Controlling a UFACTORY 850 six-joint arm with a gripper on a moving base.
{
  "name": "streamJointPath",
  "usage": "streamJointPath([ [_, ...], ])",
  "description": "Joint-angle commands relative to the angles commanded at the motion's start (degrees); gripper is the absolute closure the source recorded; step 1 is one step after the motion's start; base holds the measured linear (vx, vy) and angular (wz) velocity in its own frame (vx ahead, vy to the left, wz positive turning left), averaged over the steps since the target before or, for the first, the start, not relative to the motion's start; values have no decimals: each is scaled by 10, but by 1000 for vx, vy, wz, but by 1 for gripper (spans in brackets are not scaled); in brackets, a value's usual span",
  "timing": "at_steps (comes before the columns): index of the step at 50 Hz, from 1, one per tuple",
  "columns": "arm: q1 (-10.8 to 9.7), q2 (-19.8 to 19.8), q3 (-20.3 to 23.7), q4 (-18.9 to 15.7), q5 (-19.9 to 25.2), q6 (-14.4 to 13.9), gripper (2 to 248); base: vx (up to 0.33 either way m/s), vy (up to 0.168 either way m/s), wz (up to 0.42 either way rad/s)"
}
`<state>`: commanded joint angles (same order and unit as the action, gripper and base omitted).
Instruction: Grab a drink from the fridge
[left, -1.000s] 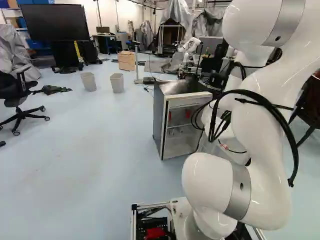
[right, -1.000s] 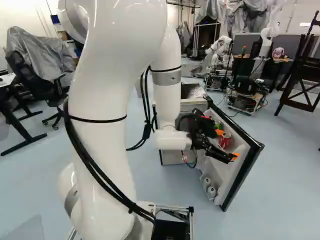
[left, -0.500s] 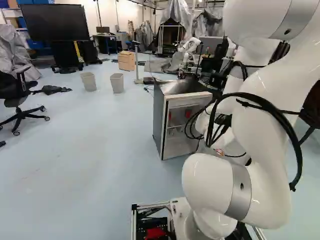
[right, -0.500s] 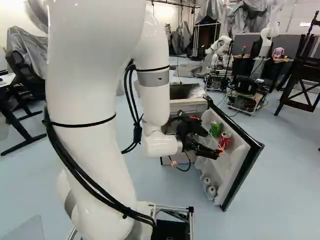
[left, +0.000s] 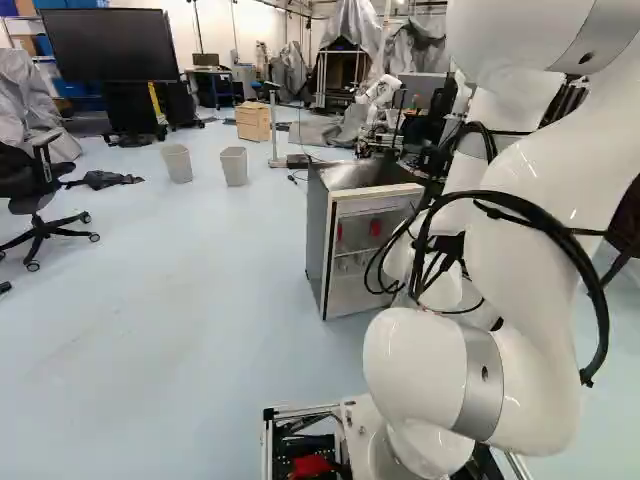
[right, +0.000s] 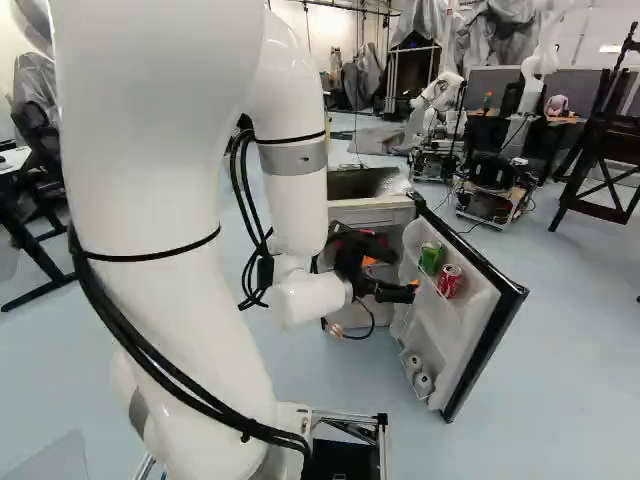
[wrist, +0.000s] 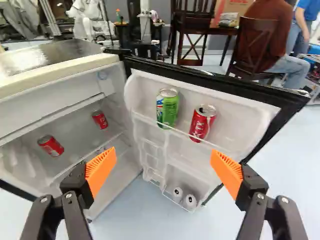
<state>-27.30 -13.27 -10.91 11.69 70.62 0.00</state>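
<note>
1. Gripper (right: 395, 275): fingers stood spread wide, short of the open fridge door (wrist: 200, 87).
2. Label, green can (wrist: 167, 108): blue, red and white patch beside the green; silver top.
3. Label, red can (wrist: 202, 121): large pale lettering on red; silver rim.
4. Location: both cans sat side by side in the door's upper shelf, ahead of the gripper; two further red cans (wrist: 50, 145) stood inside the fridge (wrist: 47, 77).
5. Orientation: the door cans stood on end, tops up, long axes near vertical.

Glossy metal green can (wrist: 171, 111); smooth plastic fridge door (wrist: 241, 116).
</note>
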Motion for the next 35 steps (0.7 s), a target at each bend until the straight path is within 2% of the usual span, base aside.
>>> streamJointPath([
  [14,-1,-14,-17,-84,0,0,3,0,0,0],
  [35,-9,-53,-67,-211,0,0,3,0,0,0],
])
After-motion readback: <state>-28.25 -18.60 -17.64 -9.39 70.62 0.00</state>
